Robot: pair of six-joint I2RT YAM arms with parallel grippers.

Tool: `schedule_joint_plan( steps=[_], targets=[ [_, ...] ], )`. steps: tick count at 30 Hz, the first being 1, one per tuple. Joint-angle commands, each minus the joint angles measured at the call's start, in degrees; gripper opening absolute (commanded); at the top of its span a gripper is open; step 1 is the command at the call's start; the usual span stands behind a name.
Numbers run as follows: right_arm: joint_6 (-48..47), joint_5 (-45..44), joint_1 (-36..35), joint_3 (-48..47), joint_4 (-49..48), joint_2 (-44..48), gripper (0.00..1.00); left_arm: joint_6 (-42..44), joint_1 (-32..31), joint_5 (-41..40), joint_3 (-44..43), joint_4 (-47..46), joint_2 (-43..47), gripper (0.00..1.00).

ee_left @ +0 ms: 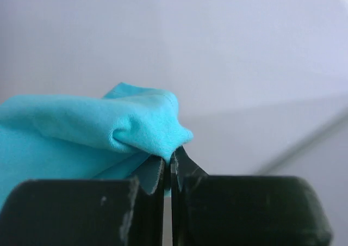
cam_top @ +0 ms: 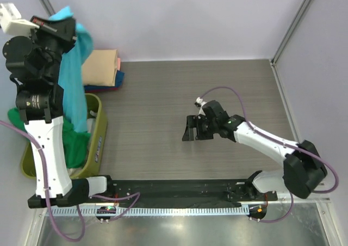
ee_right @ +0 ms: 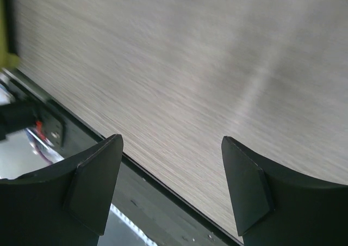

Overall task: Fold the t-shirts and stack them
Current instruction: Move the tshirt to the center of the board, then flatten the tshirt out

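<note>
1. Top view: left claw (cam_top: 66,24) is holding turquoise t-shirt (cam_top: 75,88) up high; shirt is hanging down over bin (cam_top: 101,130). Right claw (cam_top: 190,129) is hovering open over counter (cam_top: 163,88).
2. Left wrist: left claw (ee_left: 168,167) is pinching turquoise t-shirt (ee_left: 109,131) fold.
3. Right wrist: right claw (ee_right: 169,148) is gaping above counter (ee_right: 190,66).

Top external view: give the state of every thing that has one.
left gripper, shut on turquoise t-shirt, raised.
turquoise t-shirt, unfolded, hanging over the bin.
right gripper, open, empty.
tan t-shirt, folded, atop the stack.
green t-shirt, crumpled in bin.
</note>
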State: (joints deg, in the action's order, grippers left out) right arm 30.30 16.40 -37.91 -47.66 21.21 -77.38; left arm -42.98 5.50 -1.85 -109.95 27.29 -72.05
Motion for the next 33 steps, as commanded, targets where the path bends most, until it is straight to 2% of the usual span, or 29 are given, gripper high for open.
schedule_joint_plan(
  steps=[1, 2, 6, 9, 10, 11, 13, 14, 15, 18, 20, 21, 26, 29, 33],
  targets=[
    [2.39, -6.28, 1.52, -4.98, 0.23, 8.36, 0.79, -2.36, -8.01, 12.82, -7.53, -3.64, -5.01, 0.0],
    [2.48, -7.43, 1.87, -5.51, 0.58, 10.13, 0.8, -1.93, -12.57, 13.53, -8.6, -3.47, -5.99, 0.0],
    [3.88, -14.19, 3.28, -6.22, 4.18, 16.82, 0.86, -0.44, -20.08, 21.52, -10.46, -1.81, -11.0, 0.01],
    [5.29, -22.01, 4.16, -6.04, 8.66, 21.38, 0.9, 1.14, -23.59, 27.58, -4.06, 0.66, -12.5, 0.25],
    [5.81, -23.86, 4.42, -5.87, 11.19, 22.53, 0.91, 2.19, -24.47, 29.6, -1.17, 1.18, -12.41, 0.69],
    [7.04, -27.44, 4.42, -5.69, 12.26, 24.89, 0.92, 5.51, -26.92, 31.45, 3.56, 2.23, -12.24, 0.99],
    [8.62, -30.19, 4.42, -4.55, 15.16, 27.28, 0.95, 9.39, -28.61, 30.16, 6.84, 9.92, -12.59, 1.0],
    [10.02, -32.38, 4.42, -4.11, 15.96, 29.64, 0.96, 11.23, -29.57, 26.84, 8.51, 11.8, -12.5, 1.0],
    [10.73, -33.1, 4.6, -3.24, 16.57, 30.7, 0.96, 11.43, -29.67, 25.85, 13.66, 12.78, -10.85, 1.0],
    [11.71, -32.15, 4.43, -0.69, 17.29, 33.43, 0.97, 9.07, -29.67, 21.73, 27.62, 7.1, -4.52, 1.0],
    [10.92, -29.16, 4.51, 0.37, 15.1, 32.48, 0.97, 8.62, -29.58, 19.17, 32.76, 4.27, 1.46, 1.0],
    [9.96, -25.23, 4.51, 0.9, 14.22, 29.34, 0.98, 8.79, -29.58, 16.2, 34.44, 4.26, 2.78, 1.0],
    [7.93, -19.48, 4.51, -1.9, 9.56, 15.79, 0.98, 7.92, -29.58, 13.01, 44.37, 3.74, 8.23, 1.0],
    [5.74, -18.25, 4.6, -7.08, 6.13, 6.57, 0.98, 7.21, -29.58, 10.12, 48.32, 3.65, 9.55, 1.0],
    [3.53, -18.08, 6.7, -20.41, 6.12, -8.02, 0.97, 6.86, -29.58, 7.92, 54.13, 1.63, 12.63, 1.0]
  ],
)
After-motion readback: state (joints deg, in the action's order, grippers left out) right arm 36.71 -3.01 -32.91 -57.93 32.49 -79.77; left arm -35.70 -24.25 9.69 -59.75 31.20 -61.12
